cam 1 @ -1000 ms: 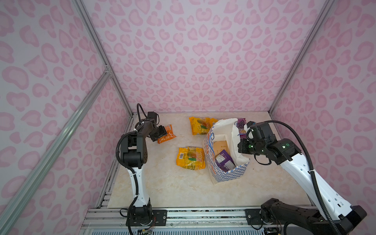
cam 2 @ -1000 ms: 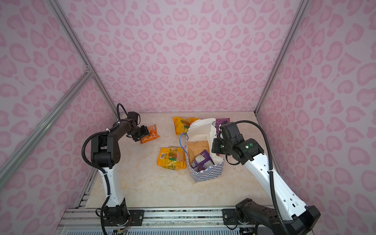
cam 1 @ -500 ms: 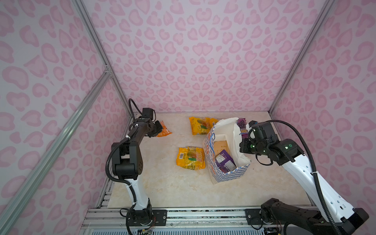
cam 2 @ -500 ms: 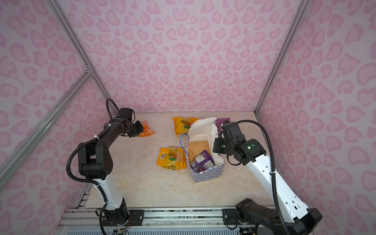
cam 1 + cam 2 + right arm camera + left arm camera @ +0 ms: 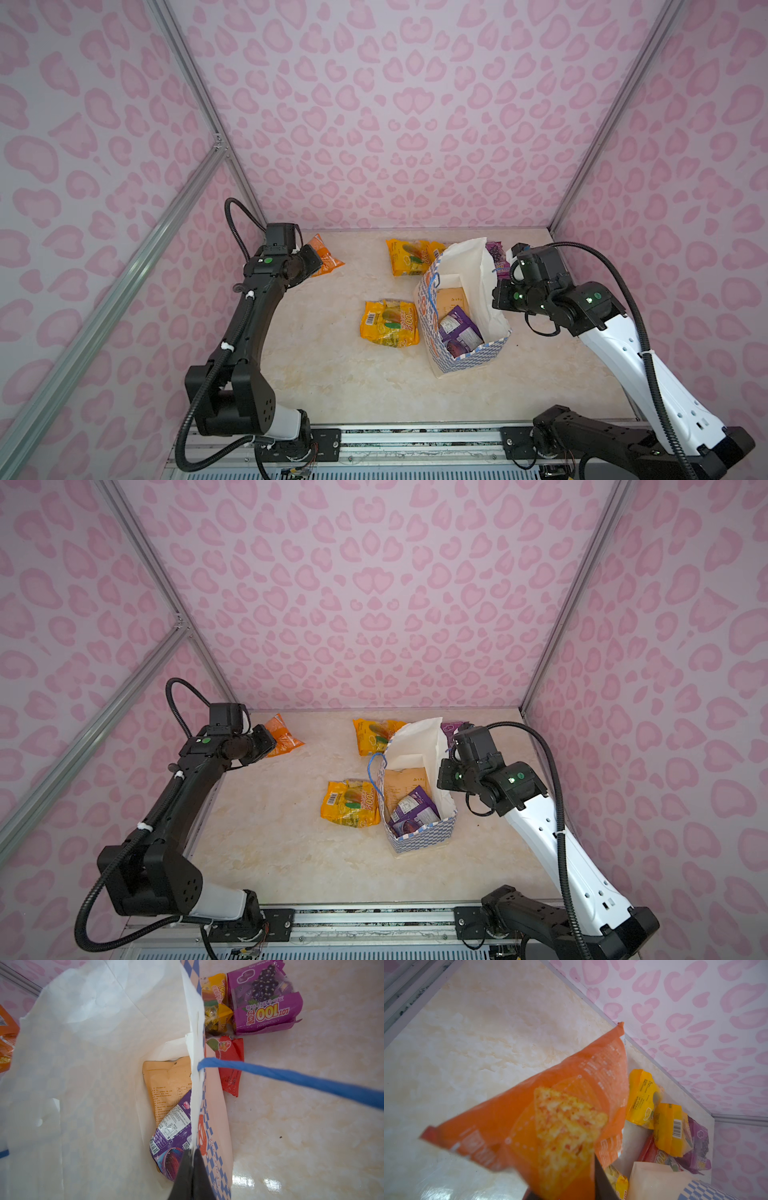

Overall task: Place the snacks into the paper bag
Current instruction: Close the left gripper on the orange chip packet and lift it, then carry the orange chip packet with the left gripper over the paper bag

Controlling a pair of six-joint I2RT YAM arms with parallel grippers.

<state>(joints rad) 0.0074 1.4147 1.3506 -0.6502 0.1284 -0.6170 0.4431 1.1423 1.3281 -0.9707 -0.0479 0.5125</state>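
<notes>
My pincer (image 5: 192,1159) grips the paper bag (image 5: 83,1064) by its rim. Inside lie a tan packet (image 5: 166,1082) and a purple packet (image 5: 172,1132).

A robot lab booth: pink-patterned walls (image 5: 395,124), aluminium frame (image 5: 190,79), arms (image 5: 245,316) mounted on a rail (image 5: 415,440)

orange packet (image 5: 529,1115); blue-white checkered bag (image 5: 469,357); pink-spotted walls (image 5: 395,104)

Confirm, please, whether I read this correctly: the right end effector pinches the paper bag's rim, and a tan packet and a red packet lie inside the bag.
The red is wrong: with the tan packet in the paper bag lies a purple packet; the red packet lies outside on the table, as the right wrist view shows. The right end effector does pinch the bag's rim.
</notes>
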